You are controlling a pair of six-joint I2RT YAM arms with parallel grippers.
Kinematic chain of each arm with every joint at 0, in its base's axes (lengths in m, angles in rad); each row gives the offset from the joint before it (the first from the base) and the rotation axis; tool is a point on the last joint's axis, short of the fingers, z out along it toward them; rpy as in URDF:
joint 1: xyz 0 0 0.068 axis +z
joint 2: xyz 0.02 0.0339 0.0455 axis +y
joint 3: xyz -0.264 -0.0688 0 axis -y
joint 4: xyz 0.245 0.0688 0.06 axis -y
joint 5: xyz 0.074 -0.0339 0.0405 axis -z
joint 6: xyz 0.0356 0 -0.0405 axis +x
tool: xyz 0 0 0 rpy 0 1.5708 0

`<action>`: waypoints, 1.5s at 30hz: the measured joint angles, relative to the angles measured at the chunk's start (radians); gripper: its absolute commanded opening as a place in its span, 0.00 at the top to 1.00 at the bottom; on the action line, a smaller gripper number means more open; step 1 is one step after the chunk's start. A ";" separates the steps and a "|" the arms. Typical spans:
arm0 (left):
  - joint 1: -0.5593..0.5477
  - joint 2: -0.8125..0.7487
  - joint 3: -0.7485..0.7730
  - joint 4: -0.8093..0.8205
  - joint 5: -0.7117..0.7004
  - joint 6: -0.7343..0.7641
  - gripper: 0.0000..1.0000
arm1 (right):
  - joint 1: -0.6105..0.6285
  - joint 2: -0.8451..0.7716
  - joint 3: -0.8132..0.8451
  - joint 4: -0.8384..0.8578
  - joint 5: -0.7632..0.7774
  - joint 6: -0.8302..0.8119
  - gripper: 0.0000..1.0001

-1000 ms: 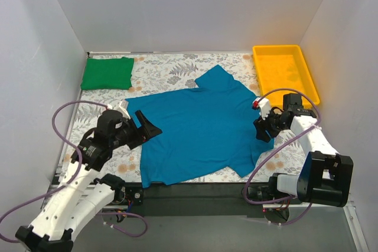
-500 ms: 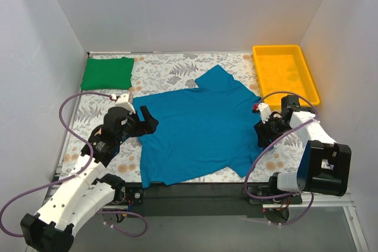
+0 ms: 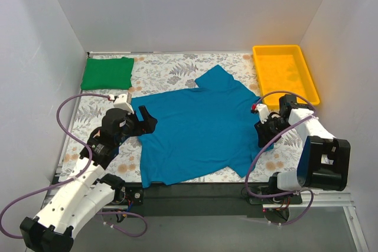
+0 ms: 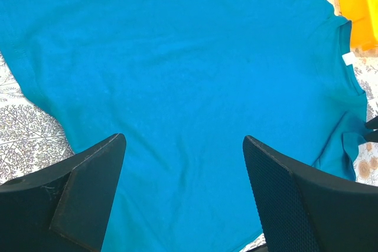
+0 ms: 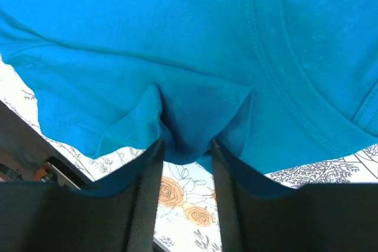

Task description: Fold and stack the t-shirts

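Since a second ago the left arm has reached forward and turned, bringing the left gripper over the left hem of the teal-blue t-shirt, while the right gripper has narrowed onto the shirt's right edge. No brand or writing can be read anywhere; the only label is a small white tag inside the teal collar, too small to show any print. The left arm stretches low from its base, with its released fingers spread wide above the cloth and nothing between them. The right arm is bent sharply back on itself, its wrist low beside the sleeve, and its fingers are closing on a puckered fold of teal fabric in the right wrist view. The teal shirt lies spread flat on the floral-patterned table, at its middle. The bright green t-shirt sits folded in the far left corner, well apart from the yellow tray at the far right.
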 measured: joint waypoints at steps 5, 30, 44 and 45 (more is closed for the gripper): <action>0.000 -0.010 -0.002 0.003 -0.001 0.000 0.20 | 0.016 0.045 0.008 -0.003 0.029 0.011 0.97; 0.000 -0.037 -0.013 0.009 -0.002 0.007 0.20 | -0.008 -0.204 -0.067 -0.181 0.507 -0.100 0.36; 0.002 0.061 -0.013 0.008 -0.036 -0.021 0.10 | 0.065 -0.119 0.153 -0.109 -0.050 -0.097 0.34; 0.005 0.068 -0.013 0.011 -0.037 -0.028 0.09 | 0.098 -0.102 0.153 -0.092 -0.098 -0.087 0.34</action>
